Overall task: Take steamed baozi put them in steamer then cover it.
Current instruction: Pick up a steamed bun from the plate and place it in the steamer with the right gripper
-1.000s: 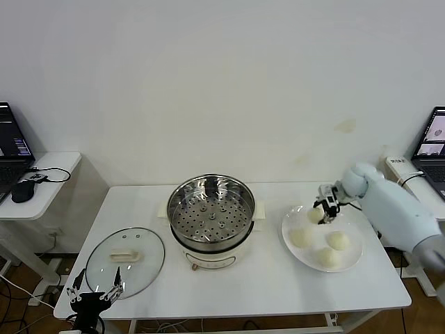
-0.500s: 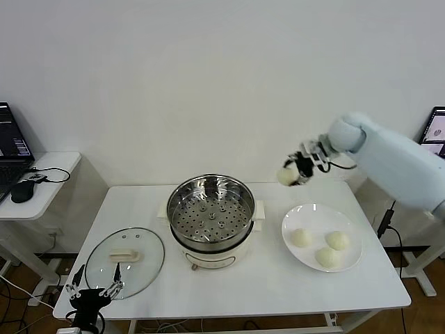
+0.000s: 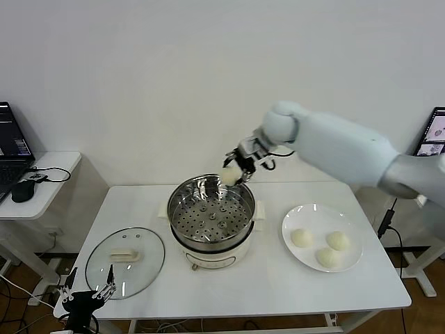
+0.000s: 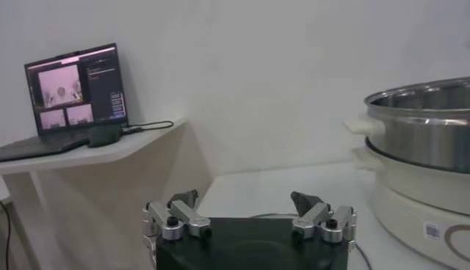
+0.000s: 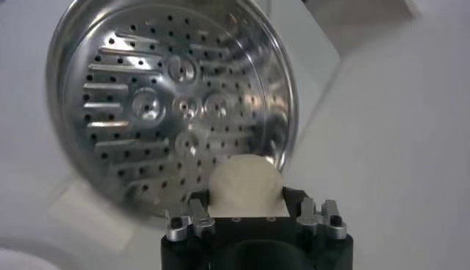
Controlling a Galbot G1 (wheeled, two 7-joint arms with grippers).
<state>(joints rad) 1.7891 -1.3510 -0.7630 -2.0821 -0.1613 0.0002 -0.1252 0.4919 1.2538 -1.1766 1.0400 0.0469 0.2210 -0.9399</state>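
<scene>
Left gripper (image 4: pixel 250 220) jaws apart; steamer (image 4: pixel 422 158) nearby; laptop (image 4: pixel 70 99) on side table (image 4: pixel 95 150).

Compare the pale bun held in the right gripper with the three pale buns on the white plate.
The held baozi hangs above the shiny steel steamer, gripped by the right gripper; the three plate baozi rest free on the round white plate, right of the steamer. All are smooth, round, cream-white and similar in size.

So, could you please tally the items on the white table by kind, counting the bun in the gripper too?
Baozi: 4, three on the plate and one in the right gripper above the steamer
Steamer: 1
Plate: 1
Glass lid: 1
Total: 7
</scene>
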